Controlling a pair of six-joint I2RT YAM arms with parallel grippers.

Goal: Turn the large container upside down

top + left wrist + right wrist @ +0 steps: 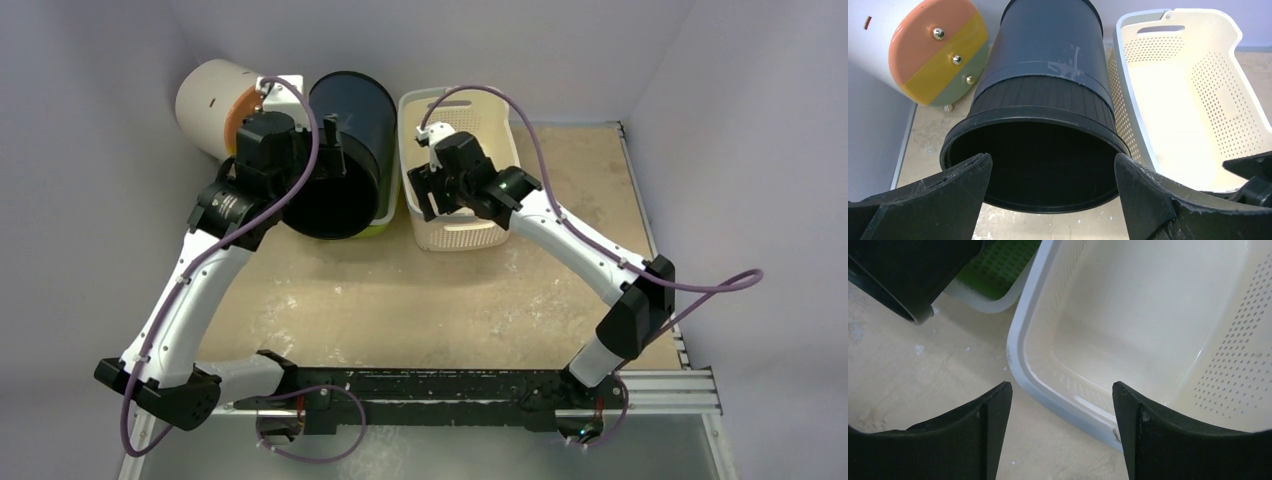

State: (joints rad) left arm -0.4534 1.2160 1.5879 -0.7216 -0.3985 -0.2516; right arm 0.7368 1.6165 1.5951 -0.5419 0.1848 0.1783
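Container first: the large container (352, 105), a dark navy bin with a ribbed black band round its mouth, lies tipped on its side at the far edge of the worktop (400, 300), left of the middle. Its open mouth faces the near edge and its base points toward the back wall. In the left wrist view the large container (1048, 75) fills the centre, its dark inside bare as far as can be seen. It rests over a green basket (378, 226) with a white rim, most of which is hidden beneath it; the right wrist view shows a patch of the green basket (1008, 265) beside the bin's lower lip. The left gripper (336, 150) sits at the mouth of the bin with its fingers spread wide, gripping nothing. From its own camera the left gripper (1053, 200) flanks the lower rim, though whether either finger touches it cannot be told. Just right of the bin stands a cream perforated basket (470, 238), upright. The right gripper (428, 200) hangs over its near left corner, fingers apart and holding nothing. In the right wrist view the rim of the cream basket (1018, 340) runs between the fingers of the right gripper (1062, 387). A white drum (205, 95) with an orange, yellow and green end cap lies in the far left corner.
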